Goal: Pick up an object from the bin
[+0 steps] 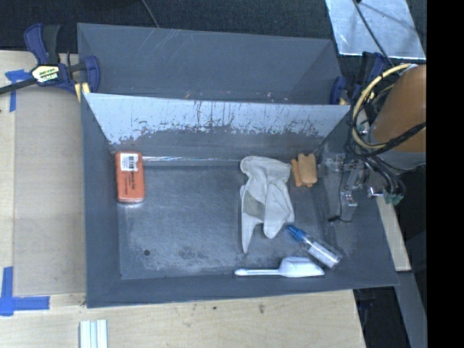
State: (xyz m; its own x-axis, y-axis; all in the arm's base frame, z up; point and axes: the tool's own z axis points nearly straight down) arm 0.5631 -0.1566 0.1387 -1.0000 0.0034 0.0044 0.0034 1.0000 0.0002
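At the left of the bin (101, 216), near the far wall, an orange block (130, 179) with a white label lies on end, well apart from everything else; the floor between it and the middle of the frame is bare. In the centre a white cloth (265, 196) lies crumpled, its length running up and down the frame. Below it, along the near edge of the floor, a white scoop (284, 269) lies flat with its handle pointing left and its bowl to the right. Just right of the cloth's upper end sits a small tan lump (304, 170); lower down, a blue-tipped tube (313, 244) lies slanted, its long axis running from upper left to lower right, its lower end just beside the scoop's bowl.

At the right of the frame the hand (345, 196) hangs over the bin's right slope, at the edge of the floor; whether it is open or closed cannot be told, and nothing shows in its hold. The nearest things both lie to its left: the tan lump up and left, the tube down and left, each near but apart from it. My judgement is that no thing is chosen yet; a pick would need a short shift leftward, and for the tube a hold set across that slant.
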